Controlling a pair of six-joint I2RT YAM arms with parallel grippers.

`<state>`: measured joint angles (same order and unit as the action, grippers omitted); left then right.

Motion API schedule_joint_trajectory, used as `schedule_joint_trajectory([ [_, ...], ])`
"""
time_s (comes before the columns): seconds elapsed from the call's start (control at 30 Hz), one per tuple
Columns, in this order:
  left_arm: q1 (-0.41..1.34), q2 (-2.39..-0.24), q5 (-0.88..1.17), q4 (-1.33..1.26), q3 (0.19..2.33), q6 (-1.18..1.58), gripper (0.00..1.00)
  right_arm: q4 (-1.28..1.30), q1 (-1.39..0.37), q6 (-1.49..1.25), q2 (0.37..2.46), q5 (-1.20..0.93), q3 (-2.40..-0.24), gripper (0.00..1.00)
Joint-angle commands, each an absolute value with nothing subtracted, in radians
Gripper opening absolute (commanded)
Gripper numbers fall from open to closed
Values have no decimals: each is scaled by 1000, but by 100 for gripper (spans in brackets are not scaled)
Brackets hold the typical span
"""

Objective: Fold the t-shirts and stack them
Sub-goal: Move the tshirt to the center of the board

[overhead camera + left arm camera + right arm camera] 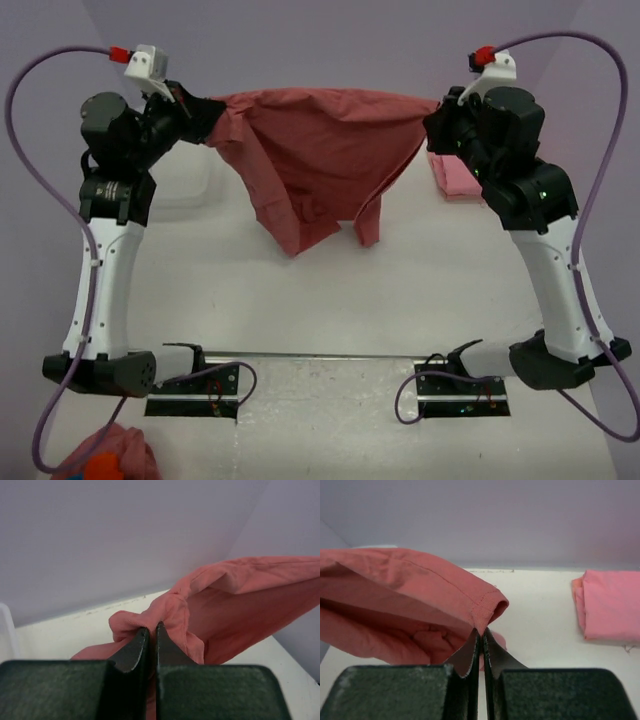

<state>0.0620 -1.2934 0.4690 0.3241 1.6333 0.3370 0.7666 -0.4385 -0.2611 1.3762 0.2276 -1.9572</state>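
- Both my arms are raised and reach toward the far side of the table [330,310]; the wrists sit level with each other and well apart
- The left gripper [151,628] has its jaws pinched tight on a bunched edge of the rose-red t-shirt [320,150]; cloth puffs out just past the tips
- The right gripper [481,632] is clenched on a hemmed corner of the same shirt; the stitched hem curls over its tips
- The shirt hangs spread between the two grippers above the far middle of the table; its top edge runs nearly straight and the body sags in folds; I cannot tell whether the lowest points touch the surface
- A folded lighter pink t-shirt [610,605] lies flat at the far right, apart from the held one; the right arm hides part of it from above
- A translucent bin [185,185] sits by the left arm
- A small pink cloth lump [105,462] with an orange patch lies at the near left corner; purple cables [40,190] loop outside each arm
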Motion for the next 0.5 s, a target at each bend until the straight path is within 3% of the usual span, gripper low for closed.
schedule_joint_trajectory([
  [0.0, 66, -1171, 544, 342, 1704, 336, 0, 897, -460, -218, 1317, 274, -1973, 0],
  [0.2, 66, -1029, 595, 425, 1864, 285, 0, 946, -498, -178, 1187, 298, -2035, 0],
  [0.47, 66, -1026, 724, 391, 2062, 354, 0, 988, -526, -150, 1083, 371, -2192, 0],
])
